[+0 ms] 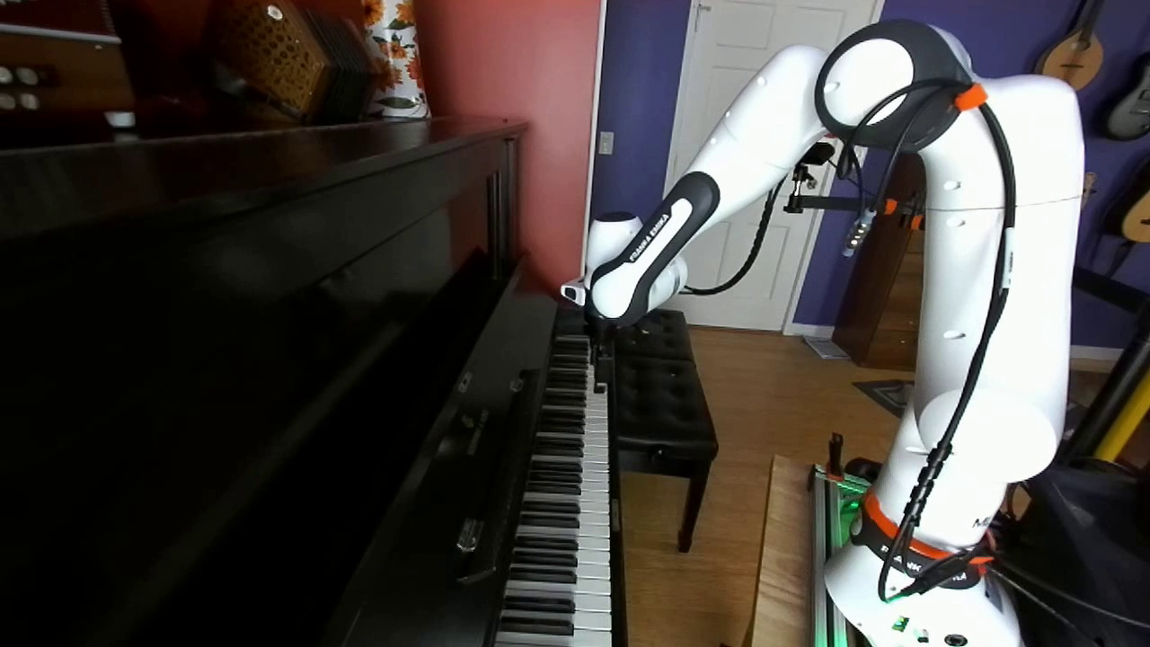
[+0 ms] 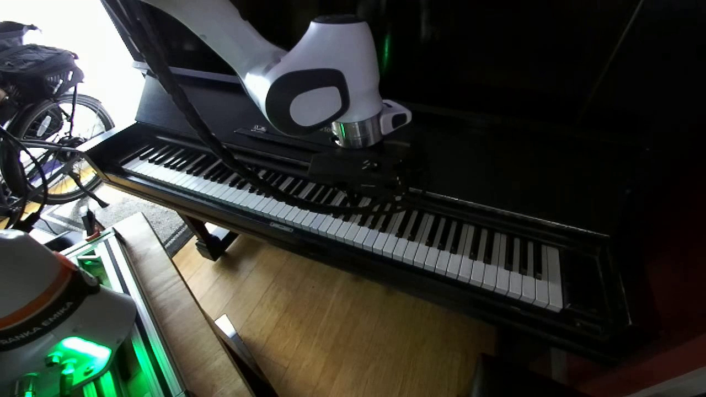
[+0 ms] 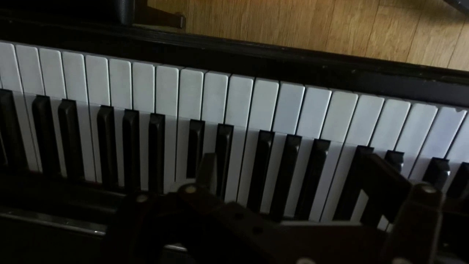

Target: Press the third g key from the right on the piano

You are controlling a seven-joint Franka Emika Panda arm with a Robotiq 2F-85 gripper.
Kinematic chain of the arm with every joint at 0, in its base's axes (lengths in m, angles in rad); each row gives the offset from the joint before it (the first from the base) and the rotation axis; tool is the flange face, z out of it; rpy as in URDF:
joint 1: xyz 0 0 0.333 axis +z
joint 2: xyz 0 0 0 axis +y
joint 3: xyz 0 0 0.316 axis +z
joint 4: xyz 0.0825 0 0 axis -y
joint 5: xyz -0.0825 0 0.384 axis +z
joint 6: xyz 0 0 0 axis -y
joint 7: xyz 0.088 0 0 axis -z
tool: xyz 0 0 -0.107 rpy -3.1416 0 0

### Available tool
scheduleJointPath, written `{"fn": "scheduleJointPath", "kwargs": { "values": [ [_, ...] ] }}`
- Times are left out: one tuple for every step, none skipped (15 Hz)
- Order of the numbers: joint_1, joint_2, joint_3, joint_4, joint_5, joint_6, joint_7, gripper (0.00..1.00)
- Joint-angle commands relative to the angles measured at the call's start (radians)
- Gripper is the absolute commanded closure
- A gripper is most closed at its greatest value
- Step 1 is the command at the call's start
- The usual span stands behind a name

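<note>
Over the keys [image 3: 240, 101] of the piano [image 1: 314, 314], my gripper [image 3: 288, 157] is spread wide, empty, hiding part of the row, and whether its fingertips [image 3: 207, 169] touch any key I cannot tell

all views share the piano keys [image 3: 240, 101], wrist view nearest.
</note>
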Motion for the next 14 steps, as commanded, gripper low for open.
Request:
{"fn": "scheduleJointPath", "kwargs": {
  "values": [
    [0.014,-0.089,-0.021,-0.081,-0.058,0.031,0.052,0.0],
    [0.015,-0.11,-0.022,-0.096,-0.067,0.036,0.059,0.0],
    [0.018,-0.129,-0.025,-0.109,-0.078,0.042,0.067,0.0],
    [0.019,-0.148,-0.026,-0.122,-0.087,0.045,0.073,0.0],
    [0.02,-0.167,-0.027,-0.135,-0.094,0.049,0.077,0.0],
    [0.021,-0.184,-0.029,-0.147,-0.102,0.053,0.086,0.0],
    [0.022,-0.203,-0.03,-0.16,-0.107,0.056,0.09,0.0],
    [0.023,-0.22,-0.031,-0.171,-0.112,0.061,0.094,0.0],
    [0.025,-0.238,-0.033,-0.184,-0.123,0.067,0.105,0.0],
    [0.025,-0.258,-0.033,-0.196,-0.126,0.073,0.108,0.0],
    [0.025,-0.277,-0.035,-0.21,-0.135,0.082,0.112,0.0],
    [0.026,-0.294,-0.036,-0.22,-0.141,0.089,0.117,0.0],
    [0.028,-0.316,-0.036,-0.234,-0.153,0.096,0.13,0.0],
    [0.029,-0.335,-0.037,-0.245,-0.161,0.106,0.134,0.0]
  ]
}}
